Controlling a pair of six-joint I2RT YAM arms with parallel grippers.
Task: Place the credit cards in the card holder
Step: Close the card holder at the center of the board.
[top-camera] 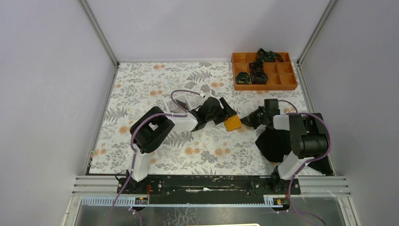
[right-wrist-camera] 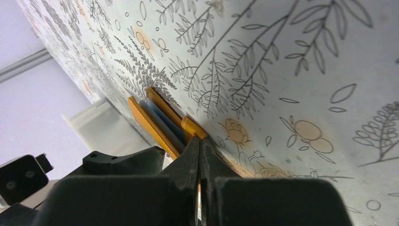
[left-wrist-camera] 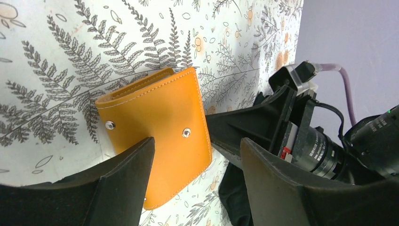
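Note:
The orange-tan card holder (top-camera: 232,123) lies mid-table between the two arms. In the left wrist view the card holder (left-wrist-camera: 155,122) shows its stitched face and two snaps. My left gripper (left-wrist-camera: 197,143) stands open over it, one finger (left-wrist-camera: 127,179) across its near corner. The right wrist view shows the holder (right-wrist-camera: 153,123) edge-on and slightly spread, with the edges of pale grey-blue credit cards (right-wrist-camera: 161,121) inside. My right gripper (right-wrist-camera: 199,141) is shut on a thin orange edge of the holder, and an orange sliver shows between its fingers. From above, the right gripper (top-camera: 246,121) meets the holder's right side.
A black cloth (top-camera: 274,142) lies under the right arm. An orange compartment tray (top-camera: 287,80) holding dark coiled items sits at the back right. A white box (top-camera: 181,104) stands behind the left arm. Walls close in on three sides.

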